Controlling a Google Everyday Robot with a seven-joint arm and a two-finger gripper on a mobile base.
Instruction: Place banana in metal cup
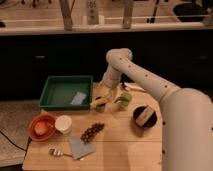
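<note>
The yellow banana [98,103] rests on the metal cup, just left of my gripper [102,98], near the right front corner of the green tray. The gripper has let go of the banana and reaches down from the white arm above. The small dark metal cup [102,108] stands right under the banana, mostly hidden by it; the banana is at its rim. The pale green cup [123,100] stands just to the right of the gripper.
A green tray [54,100] with a blue sponge lies at the back left. An orange bowl [42,126] and a white cup [63,124] stand front left. Dark grapes [92,131], a blue cloth [80,147], a spoon [55,151] and a dark bowl [145,116] are also on the table.
</note>
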